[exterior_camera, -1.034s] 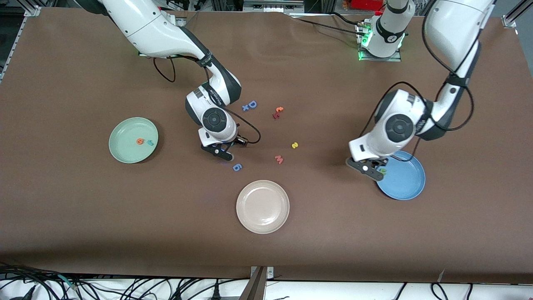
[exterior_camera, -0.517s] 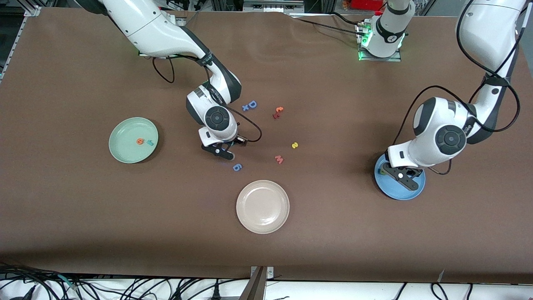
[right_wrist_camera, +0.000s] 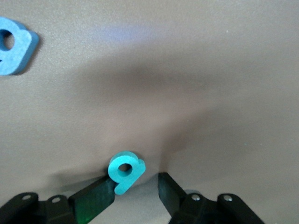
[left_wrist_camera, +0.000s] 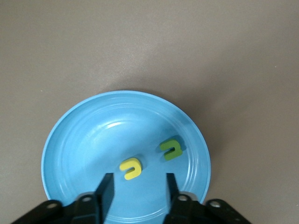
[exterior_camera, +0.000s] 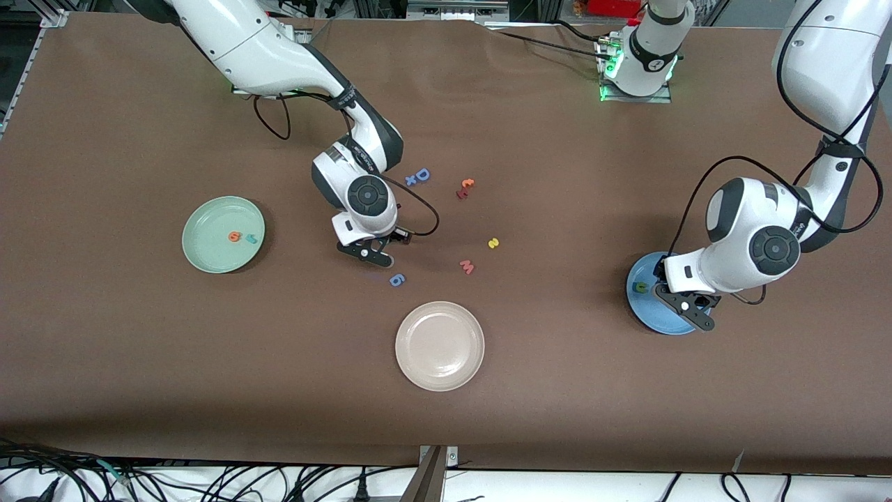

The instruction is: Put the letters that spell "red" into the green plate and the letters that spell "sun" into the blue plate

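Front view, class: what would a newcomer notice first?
The left gripper hangs over the blue plate, jaws open, with the yellow u and green n lying in it. Mid-table, the right gripper sits low around the teal d. The green plate holds two letters.

A wide table (exterior_camera: 139, 348) is covered with a plain brown mat. Aluminium frame corners (exterior_camera: 52, 19) are seen at its upper edge. Below the lower edge, many black cables (exterior_camera: 209, 481) are laid on a white floor. A green light (exterior_camera: 605, 89) glows at the top.
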`<move>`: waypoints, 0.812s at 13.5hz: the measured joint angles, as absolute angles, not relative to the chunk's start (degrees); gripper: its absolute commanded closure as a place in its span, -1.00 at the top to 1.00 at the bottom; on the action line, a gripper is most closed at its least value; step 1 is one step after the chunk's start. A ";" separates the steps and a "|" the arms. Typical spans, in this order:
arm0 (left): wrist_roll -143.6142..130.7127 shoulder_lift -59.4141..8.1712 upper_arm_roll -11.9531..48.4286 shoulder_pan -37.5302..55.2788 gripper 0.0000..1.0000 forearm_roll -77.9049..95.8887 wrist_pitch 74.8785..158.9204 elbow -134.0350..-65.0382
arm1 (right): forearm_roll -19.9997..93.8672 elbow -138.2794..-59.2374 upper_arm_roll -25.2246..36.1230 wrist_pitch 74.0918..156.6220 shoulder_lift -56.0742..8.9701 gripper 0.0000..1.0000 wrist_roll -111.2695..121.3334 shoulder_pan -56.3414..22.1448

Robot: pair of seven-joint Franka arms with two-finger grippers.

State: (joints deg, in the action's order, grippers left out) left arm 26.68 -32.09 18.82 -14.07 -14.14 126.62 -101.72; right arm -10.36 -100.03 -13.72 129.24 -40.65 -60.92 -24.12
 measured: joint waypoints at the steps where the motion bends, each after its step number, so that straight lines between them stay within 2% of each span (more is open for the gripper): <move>1: 26.61 -32.23 18.82 -14.30 1.00 -13.67 126.61 -101.56 | -10.51 -100.02 -13.69 129.36 -40.60 0.02 -60.92 -24.06; 6: 18.30 -32.28 19.72 -13.22 1.00 -10.09 126.60 -101.32 | -10.76 -100.01 -13.57 129.71 -40.10 0.04 -60.90 -23.90; 11: -0.20 -32.28 20.06 -5.50 1.00 -10.06 126.60 -101.20 | -11.21 -100.01 -12.79 129.89 -39.37 0.04 -59.93 -23.69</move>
State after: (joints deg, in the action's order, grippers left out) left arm -0.20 -32.28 20.06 -5.50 -10.06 126.60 -101.20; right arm -11.21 -100.01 -12.79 129.89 -39.37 -59.93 -23.69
